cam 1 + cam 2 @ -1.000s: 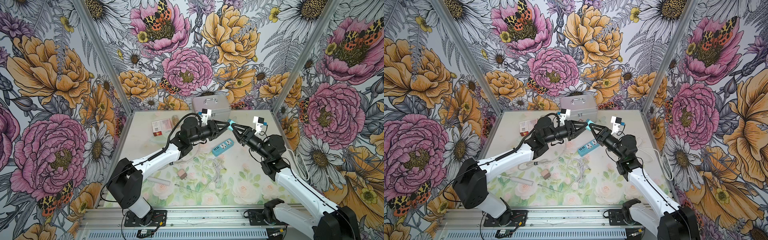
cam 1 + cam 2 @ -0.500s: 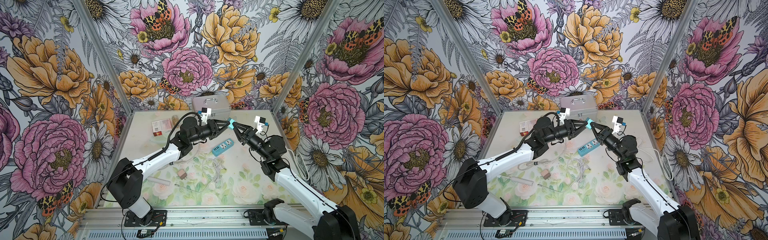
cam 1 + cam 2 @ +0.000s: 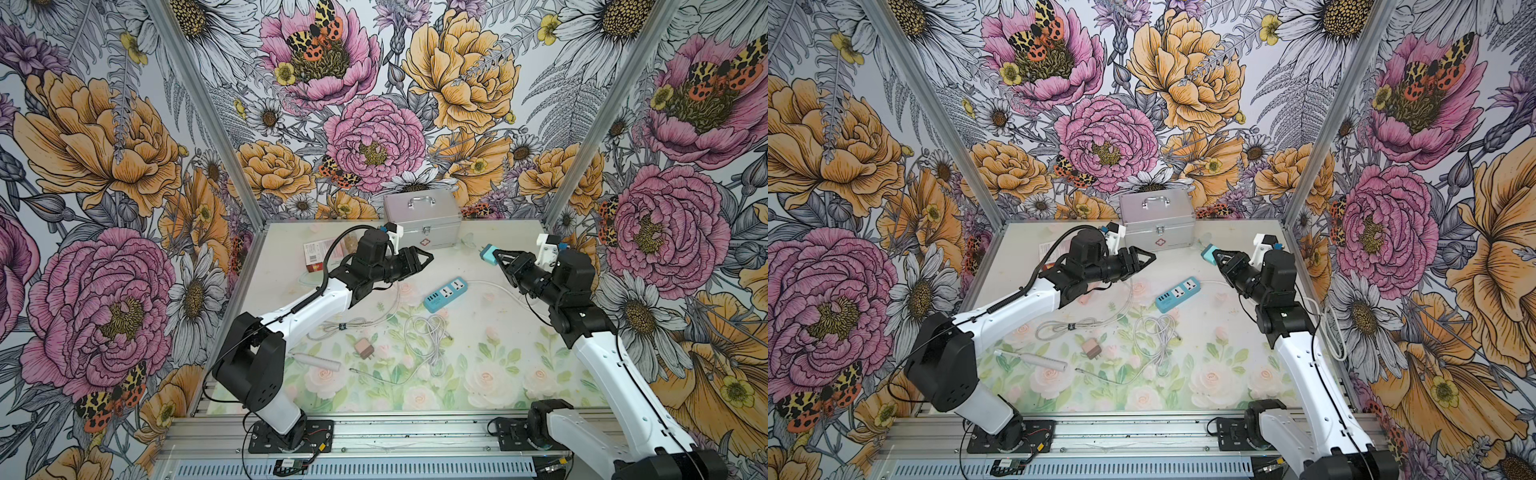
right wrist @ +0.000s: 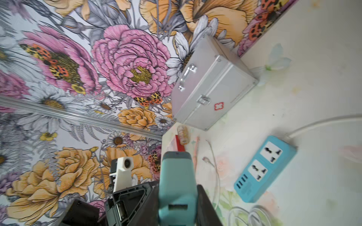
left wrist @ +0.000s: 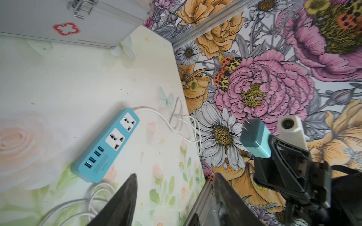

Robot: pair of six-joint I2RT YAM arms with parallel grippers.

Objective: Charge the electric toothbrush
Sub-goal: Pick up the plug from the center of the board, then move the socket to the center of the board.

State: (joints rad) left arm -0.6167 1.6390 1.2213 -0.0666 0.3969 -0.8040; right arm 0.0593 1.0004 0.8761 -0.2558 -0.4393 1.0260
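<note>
Two arms reach out over your flowery table [image 3: 478, 365], and both stop up in the air above its far half.

The biggest thing on the table is the silver metal case [image 3: 422, 218] with a red cross. It sits shut against the back wall, out of the way.

Your left gripper [image 3: 424, 259] has its jaws spread apart with nothing between them. It is free to pick something up.

The long blue power strip [image 3: 445, 294] lies flat between the two grippers with its holes facing up. That makes it easy to push a plug in from above.

The white, stick-shaped electric toothbrush [image 3: 318, 361] lies on its side near the front of the table, close to the left arm's base. It is well apart from both grippers and nothing is joined to it.

A loose white cable [image 3: 428, 332] is piled in the middle, and its thin end lies near the toothbrush.

Your right gripper [image 3: 500, 258] is squeezing the small teal wall plug [image 5: 254, 140] by its body. This leaves the two metal prongs sticking out bare, I think so they can go into the power strip.

A little pink plug [image 3: 363, 348] rests between the toothbrush and the cable.
</note>
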